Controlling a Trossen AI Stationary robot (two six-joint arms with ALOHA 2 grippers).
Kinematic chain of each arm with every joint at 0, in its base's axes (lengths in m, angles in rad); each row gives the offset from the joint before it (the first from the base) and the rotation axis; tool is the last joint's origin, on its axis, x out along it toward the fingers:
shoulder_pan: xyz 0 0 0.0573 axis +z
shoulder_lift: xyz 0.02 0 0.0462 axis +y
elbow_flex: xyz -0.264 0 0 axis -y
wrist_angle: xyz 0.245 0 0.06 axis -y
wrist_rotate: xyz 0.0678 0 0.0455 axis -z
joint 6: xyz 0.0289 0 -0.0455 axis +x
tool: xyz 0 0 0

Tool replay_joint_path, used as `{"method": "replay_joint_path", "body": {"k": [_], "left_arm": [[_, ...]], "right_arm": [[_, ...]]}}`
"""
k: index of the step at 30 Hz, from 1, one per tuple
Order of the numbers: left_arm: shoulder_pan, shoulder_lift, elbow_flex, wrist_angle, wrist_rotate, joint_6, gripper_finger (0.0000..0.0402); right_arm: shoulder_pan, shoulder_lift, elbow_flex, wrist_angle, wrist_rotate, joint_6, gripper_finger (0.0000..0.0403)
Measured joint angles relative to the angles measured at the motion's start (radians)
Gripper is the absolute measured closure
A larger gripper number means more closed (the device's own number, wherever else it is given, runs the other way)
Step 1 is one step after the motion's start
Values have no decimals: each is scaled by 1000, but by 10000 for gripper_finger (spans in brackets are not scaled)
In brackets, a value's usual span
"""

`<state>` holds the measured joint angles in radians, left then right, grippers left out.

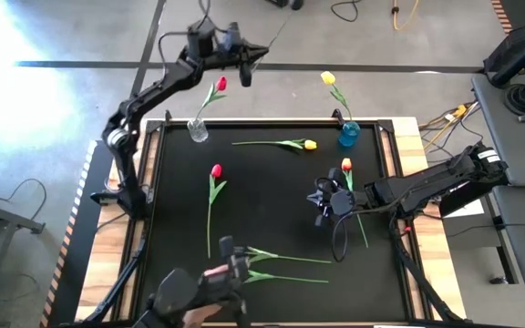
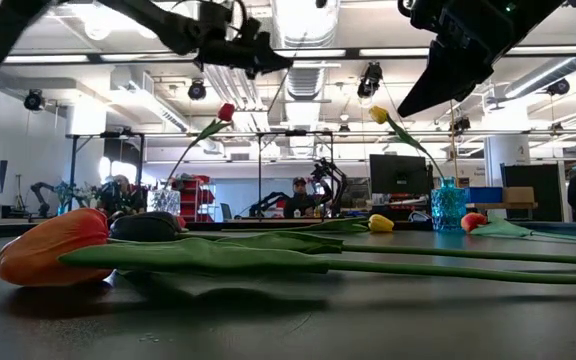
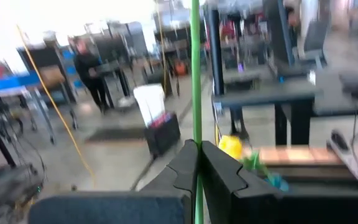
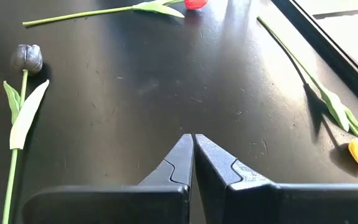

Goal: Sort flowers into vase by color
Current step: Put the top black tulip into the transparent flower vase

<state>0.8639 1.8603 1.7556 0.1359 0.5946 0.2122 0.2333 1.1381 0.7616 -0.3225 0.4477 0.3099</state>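
Observation:
My left gripper (image 1: 245, 71) is raised over the table's far edge, above the clear vase (image 1: 197, 131), and shut on a thin green stem (image 3: 196, 74) whose head is out of view. A red tulip (image 1: 220, 84) stands in that vase, leaning right. A yellow tulip (image 1: 328, 78) stands in the blue vase (image 1: 349, 134). My right gripper (image 1: 322, 202) hovers shut over bare mat, beside an orange tulip (image 1: 345, 166). Lying on the mat are a yellow tulip (image 1: 310, 144), a red tulip (image 1: 215, 170) and, near the front edge, a dark tulip (image 4: 27, 57) and an orange one (image 2: 53, 245). My left gripper pinches the thin green stem (image 3: 196, 134) between its two fingers. The fingers are level, point toward the table's right and lie across the stem. The stem stands upright in the hold and rises above the fingers; its ends do not show.
A raised frame and wooden border (image 1: 406, 146) edge the black mat (image 1: 272, 210). Camera gear (image 1: 217, 282) stands at the near edge, over the front tulips' heads. Bare mat lies between the red tulip and my right gripper. People and workbenches show in the room behind.

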Motion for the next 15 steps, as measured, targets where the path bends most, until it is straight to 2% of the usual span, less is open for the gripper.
{"method": "replay_joint_path", "body": {"k": [3,6,15], "left_arm": [[-1,-101,-172,144,-1,-44,401],[-12,-214,-336,204,-10,-49,401],[-69,-604,-773,254,-109,-69,401]], "right_arm": [[0,0,0,7,0,-1,394],[0,0,-1,18,0,-17,394],[-5,0,-2,58,1,-60,394]]}}
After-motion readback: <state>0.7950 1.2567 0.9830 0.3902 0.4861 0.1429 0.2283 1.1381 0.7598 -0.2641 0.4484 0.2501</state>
